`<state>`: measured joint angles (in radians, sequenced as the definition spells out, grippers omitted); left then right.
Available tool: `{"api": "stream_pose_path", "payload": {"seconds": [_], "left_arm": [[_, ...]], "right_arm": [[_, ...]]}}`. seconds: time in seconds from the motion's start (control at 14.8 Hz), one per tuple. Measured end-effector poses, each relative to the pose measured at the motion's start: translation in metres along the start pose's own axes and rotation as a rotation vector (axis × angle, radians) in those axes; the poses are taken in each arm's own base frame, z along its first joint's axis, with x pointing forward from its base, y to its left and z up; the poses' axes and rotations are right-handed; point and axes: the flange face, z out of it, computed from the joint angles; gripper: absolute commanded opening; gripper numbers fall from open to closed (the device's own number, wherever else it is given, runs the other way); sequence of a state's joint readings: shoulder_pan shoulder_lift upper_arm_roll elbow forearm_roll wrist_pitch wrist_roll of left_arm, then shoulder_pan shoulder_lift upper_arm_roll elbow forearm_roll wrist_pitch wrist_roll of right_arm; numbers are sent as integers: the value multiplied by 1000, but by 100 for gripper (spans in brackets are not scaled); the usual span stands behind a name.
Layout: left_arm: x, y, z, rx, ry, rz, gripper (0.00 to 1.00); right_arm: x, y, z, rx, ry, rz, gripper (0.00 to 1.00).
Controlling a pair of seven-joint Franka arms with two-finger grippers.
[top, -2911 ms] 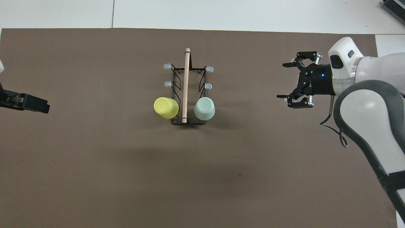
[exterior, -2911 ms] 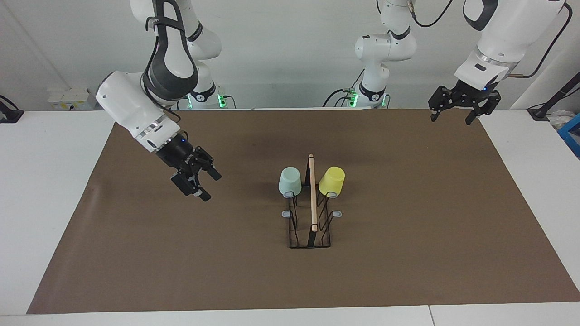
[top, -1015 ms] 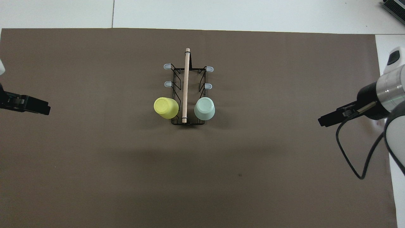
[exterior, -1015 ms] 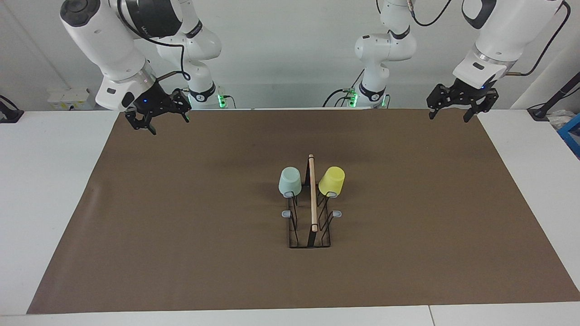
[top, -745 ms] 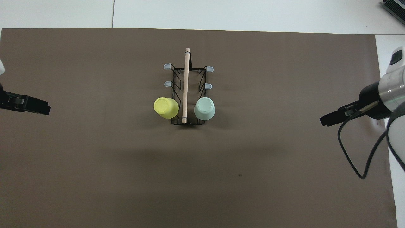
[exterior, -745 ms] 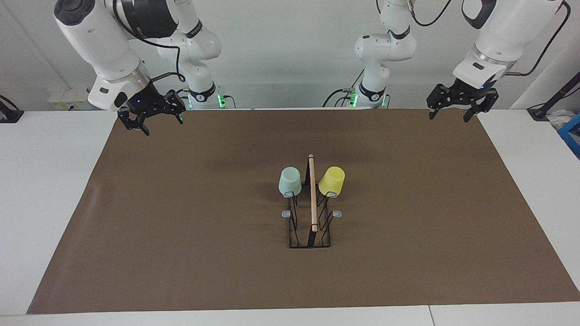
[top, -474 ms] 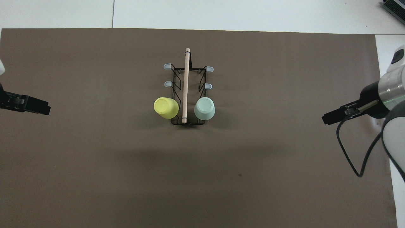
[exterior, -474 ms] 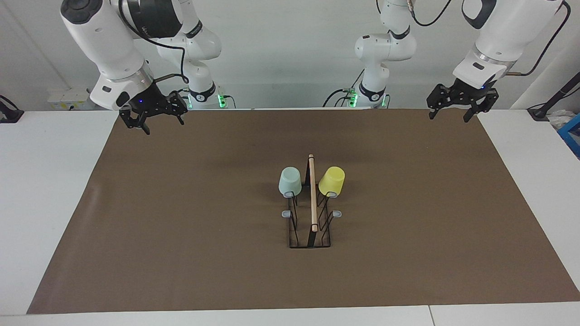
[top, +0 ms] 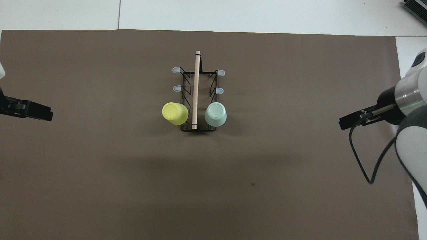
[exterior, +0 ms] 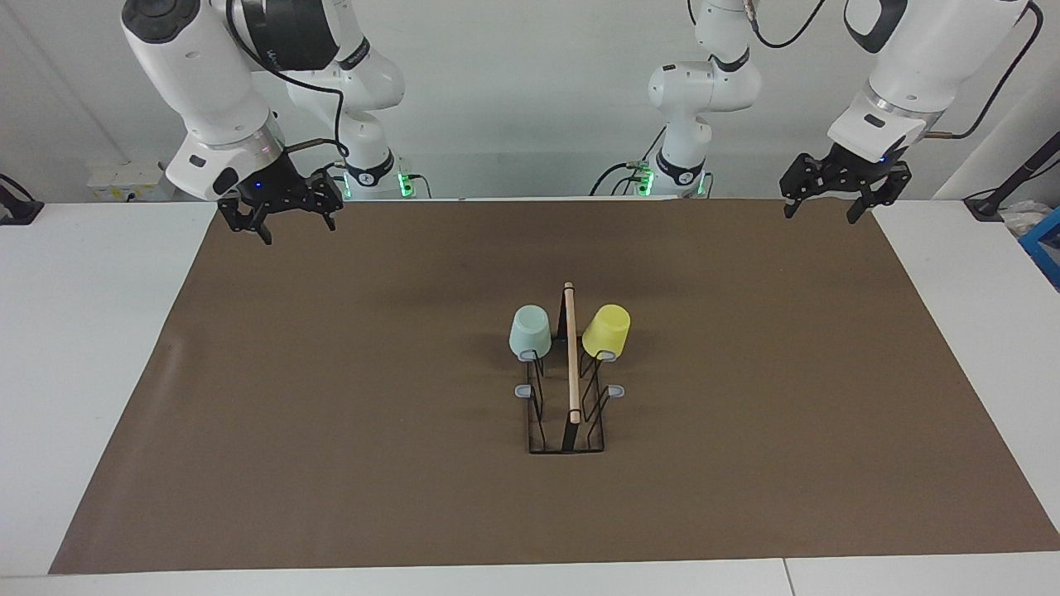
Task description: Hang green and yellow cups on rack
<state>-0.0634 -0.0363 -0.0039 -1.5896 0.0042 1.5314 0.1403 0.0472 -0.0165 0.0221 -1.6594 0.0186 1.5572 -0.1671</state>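
The black wire rack with its wooden rod stands mid-mat. The mint green cup hangs upside down on a prong at the rack's end nearest the robots, on the side toward the right arm's end. The yellow cup hangs the same way beside it, toward the left arm's end. My left gripper hovers open and empty near the middle of the mat's left edge. My right gripper hovers open and empty near the middle of the mat's right edge.
A brown mat covers most of the white table. Several grey-tipped prongs on the rack carry nothing. A blue object sits off the mat at the left arm's end of the table.
The right gripper has drawn back from well above the mat and risen toward its base, then shifted slightly in the last second. The left arm, cups and rack have stayed put.
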Motion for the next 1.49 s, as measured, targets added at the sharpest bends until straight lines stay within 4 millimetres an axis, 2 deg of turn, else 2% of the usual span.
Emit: {"api": "stream_pose_path", "payload": {"seconds": [1.49], "left_arm": [[0, 0, 0, 0, 0, 0, 100]], "right_arm": [[0, 3, 0, 0, 0, 73, 100]]}}
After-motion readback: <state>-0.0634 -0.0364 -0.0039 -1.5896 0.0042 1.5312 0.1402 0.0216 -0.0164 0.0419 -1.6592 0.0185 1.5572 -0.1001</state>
